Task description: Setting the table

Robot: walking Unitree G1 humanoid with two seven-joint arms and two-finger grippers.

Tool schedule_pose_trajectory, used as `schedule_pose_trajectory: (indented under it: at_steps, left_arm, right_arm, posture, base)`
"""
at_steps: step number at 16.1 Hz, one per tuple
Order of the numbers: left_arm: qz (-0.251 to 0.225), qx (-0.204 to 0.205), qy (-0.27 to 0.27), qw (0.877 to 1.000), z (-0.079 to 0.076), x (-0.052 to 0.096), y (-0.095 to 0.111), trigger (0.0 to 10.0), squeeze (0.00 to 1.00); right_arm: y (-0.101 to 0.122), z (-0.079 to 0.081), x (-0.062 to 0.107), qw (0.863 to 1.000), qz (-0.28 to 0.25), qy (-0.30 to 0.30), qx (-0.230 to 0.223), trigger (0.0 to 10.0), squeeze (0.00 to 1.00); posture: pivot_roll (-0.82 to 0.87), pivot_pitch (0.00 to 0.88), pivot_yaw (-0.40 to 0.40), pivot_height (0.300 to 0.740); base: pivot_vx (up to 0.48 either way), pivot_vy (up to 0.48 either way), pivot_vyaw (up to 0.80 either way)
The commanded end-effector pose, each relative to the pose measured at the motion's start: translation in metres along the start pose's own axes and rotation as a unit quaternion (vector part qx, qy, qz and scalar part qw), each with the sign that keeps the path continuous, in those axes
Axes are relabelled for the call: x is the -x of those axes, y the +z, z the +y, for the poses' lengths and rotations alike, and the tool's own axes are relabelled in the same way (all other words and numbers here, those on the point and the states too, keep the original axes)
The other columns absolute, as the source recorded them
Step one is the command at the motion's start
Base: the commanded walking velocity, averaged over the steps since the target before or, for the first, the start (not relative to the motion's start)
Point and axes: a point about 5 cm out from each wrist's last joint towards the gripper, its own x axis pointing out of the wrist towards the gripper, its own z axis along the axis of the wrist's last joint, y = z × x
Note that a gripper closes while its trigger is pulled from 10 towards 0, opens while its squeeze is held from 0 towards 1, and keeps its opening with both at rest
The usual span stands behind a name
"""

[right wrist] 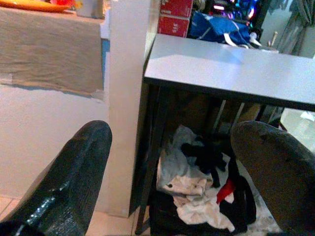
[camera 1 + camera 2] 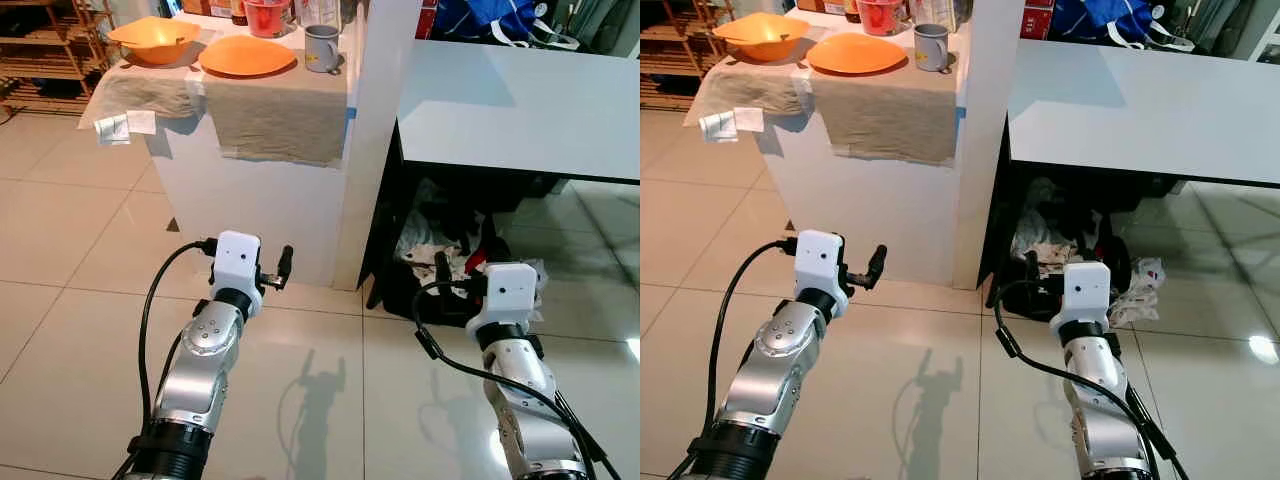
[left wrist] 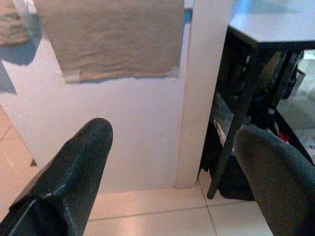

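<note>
Orange plate [image 2: 247,56] lay flat on the white counter [image 2: 270,190] beside the orange bowl [image 2: 153,40], probably light, rigid and slick, best pinched at its rim, while left gripper [image 3: 172,167] and right gripper [image 1: 172,167] stood wide open, empty, below the counter.

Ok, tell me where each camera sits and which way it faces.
Left eye view: head, looking forward and down at the white counter; both silver arms show.
Right eye view: same scene and arms, from slightly rightward.
Left wrist view: along the open left end effector toward the counter.
Right wrist view: along the open right end effector toward the grey table.
All share counter and table.
</note>
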Motion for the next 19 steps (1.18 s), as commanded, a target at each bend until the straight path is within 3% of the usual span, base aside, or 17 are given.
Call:
schedule_pose_trajectory:
  at_steps: [1, 19]
  left_arm:
    - [-0.014, -0.011, -0.004, 1.0, -0.0018, 0.0005, 0.0051, 10.0, 0.0]
    - [-0.022, -0.006, 0.021, 1.0, 0.0044, -0.0024, 0.0092, 10.0, 0.0]
  right_arm:
    - [0.0042, 0.0008, 0.0001, 1.0, -0.012, 0.002, 0.012, 10.0, 0.0]
    - [-0.0003, 0.0072, -0.0014, 0.999, -0.002, 0.027, 0.019, 10.0, 0.0]
  posture:
    - [0.02, 0.0, -0.017, 0.74]
    - [0.03, 0.0, -0.025, 0.74]
  base:
    - [0.431, 0.0, 0.0]
    - [0.458, 0.0, 0.0]
